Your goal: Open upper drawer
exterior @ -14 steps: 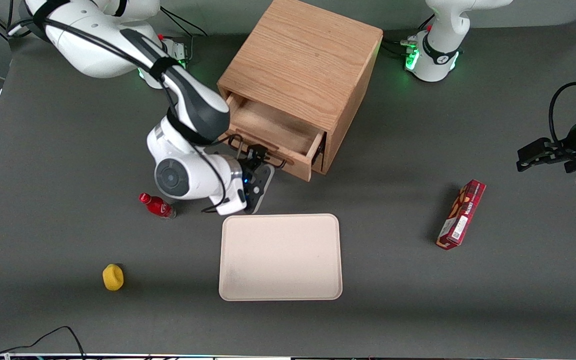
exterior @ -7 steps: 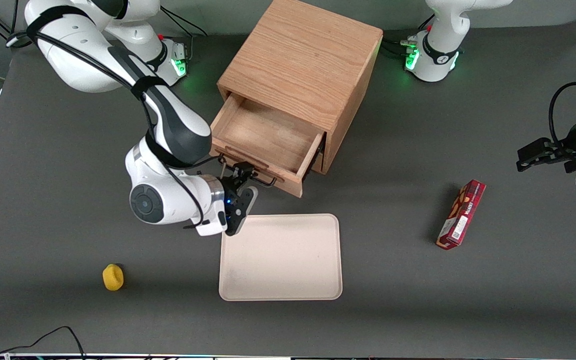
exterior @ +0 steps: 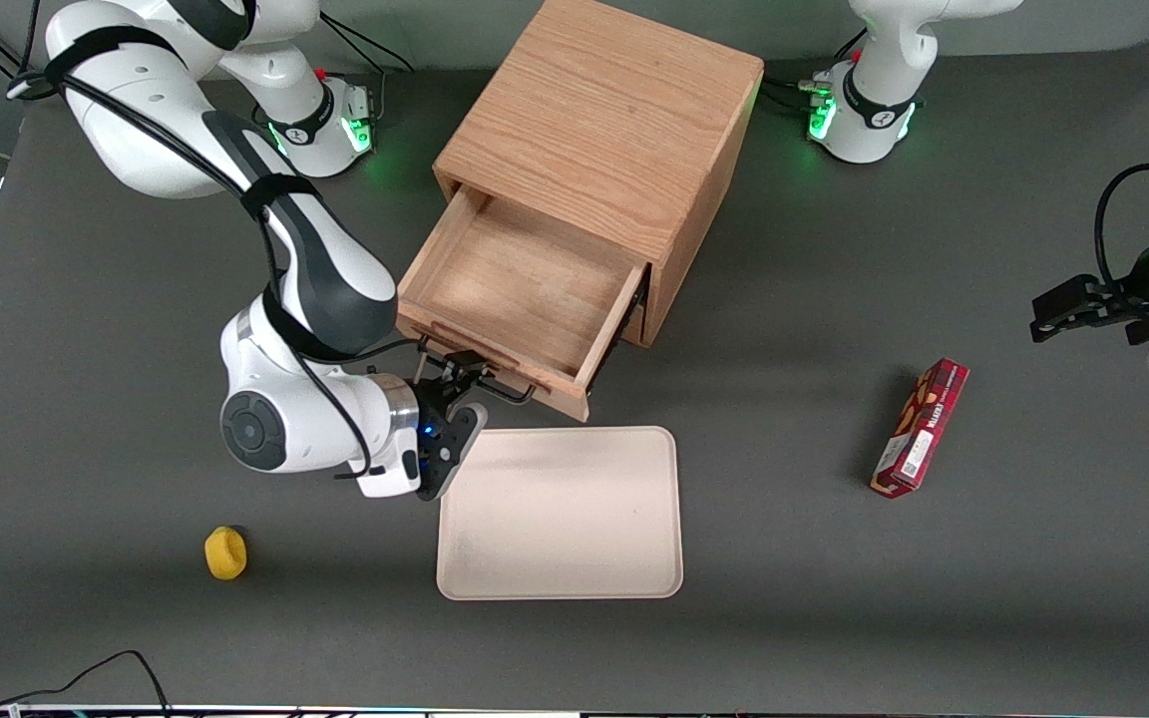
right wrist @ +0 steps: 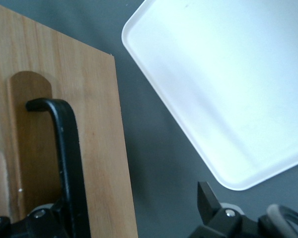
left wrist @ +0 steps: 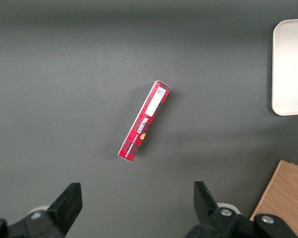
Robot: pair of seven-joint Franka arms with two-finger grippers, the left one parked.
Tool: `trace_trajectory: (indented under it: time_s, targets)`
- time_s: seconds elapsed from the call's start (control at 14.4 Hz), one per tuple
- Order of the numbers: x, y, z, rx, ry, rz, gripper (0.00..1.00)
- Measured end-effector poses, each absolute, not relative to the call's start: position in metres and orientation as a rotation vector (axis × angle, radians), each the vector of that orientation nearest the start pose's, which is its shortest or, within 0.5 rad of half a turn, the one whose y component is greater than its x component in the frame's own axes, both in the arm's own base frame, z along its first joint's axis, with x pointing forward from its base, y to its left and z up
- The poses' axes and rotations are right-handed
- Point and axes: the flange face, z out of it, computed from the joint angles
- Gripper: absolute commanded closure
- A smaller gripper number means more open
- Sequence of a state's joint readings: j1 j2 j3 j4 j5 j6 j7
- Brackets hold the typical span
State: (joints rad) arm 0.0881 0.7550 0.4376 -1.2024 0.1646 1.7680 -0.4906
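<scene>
The upper drawer [exterior: 510, 299] of the oak cabinet [exterior: 604, 110] stands pulled well out, and its bare wooden inside shows. Its long black wire handle [exterior: 495, 384] runs along the drawer front [right wrist: 94, 124]. My right gripper [exterior: 455, 384] is at that handle, in front of the drawer, with its fingers spread wide. In the right wrist view the handle [right wrist: 67, 148] lies just inside one finger [right wrist: 39, 218], while the other finger [right wrist: 206, 198] hangs over bare table. The gripper [right wrist: 121, 208] is open and clamps nothing. The lower drawer front is hidden under the open drawer.
A cream tray [exterior: 560, 514] lies just nearer the camera than the drawer front, close under my gripper; its corner [right wrist: 228, 89] shows beside the drawer. A yellow object [exterior: 225, 552] sits toward the working arm's end. A red box [exterior: 920, 427] lies toward the parked arm's end.
The upper drawer has slid farther out of the cabinet, toward the camera. My gripper moved the same way with the handle, and the arm now hides the red bottle.
</scene>
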Motion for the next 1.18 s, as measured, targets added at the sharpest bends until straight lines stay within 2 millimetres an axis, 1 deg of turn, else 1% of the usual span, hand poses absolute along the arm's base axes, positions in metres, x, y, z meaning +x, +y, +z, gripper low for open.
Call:
trace_trajectory:
  time_s: [0.14,0.35,0.49,0.69,0.9,0.97,1.04,1.11,1.18]
  targets:
    - [0.673,0.292,0.361,-2.439,-1.135,0.151,0.0]
    - [0.684,0.28,0.36,-2.457,-1.122,0.131,0.0]
    - [0.69,0.273,0.355,-2.445,-1.168,0.114,0.0]
    - [0.703,0.256,0.352,-2.438,-1.223,0.078,0.0]
    - [0.705,0.256,0.357,-2.436,-1.229,0.062,0.0]
    - [0.707,0.256,0.362,-2.437,-1.23,0.046,0.0]
    - [0.709,0.255,0.372,-2.439,-1.232,0.02,0.0]
    - [0.712,0.254,0.387,-2.446,-1.231,-0.016,0.0]
    - [0.713,0.252,0.41,-2.471,-1.201,-0.06,0.0]
